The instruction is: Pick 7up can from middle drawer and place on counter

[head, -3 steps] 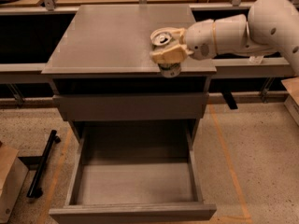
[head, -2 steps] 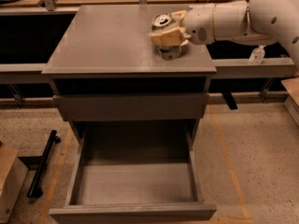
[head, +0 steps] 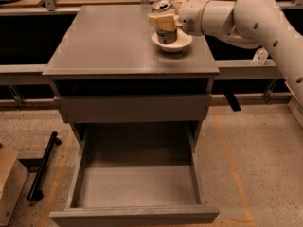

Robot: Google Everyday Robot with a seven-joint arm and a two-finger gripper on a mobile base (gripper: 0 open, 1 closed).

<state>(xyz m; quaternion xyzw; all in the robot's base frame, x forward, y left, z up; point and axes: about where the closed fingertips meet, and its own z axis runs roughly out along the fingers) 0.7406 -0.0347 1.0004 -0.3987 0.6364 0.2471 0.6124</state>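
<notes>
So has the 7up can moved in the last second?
Yes. Held in the gripper, the 7up can has moved back from the counter front edge toward its rear, now at the white bowl.

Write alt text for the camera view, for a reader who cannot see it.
The robot's hand grips the 7up can right over a white bowl on the counter. Below, the middle drawer stands pulled open.

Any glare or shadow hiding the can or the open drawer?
Camera view: even light; one glint on the silver top of the greenish-grey 7up can, gripped by the gripper above the white bowl on the matte grey counter; floor of the wide grey middle drawer readable, back shaded.
</notes>
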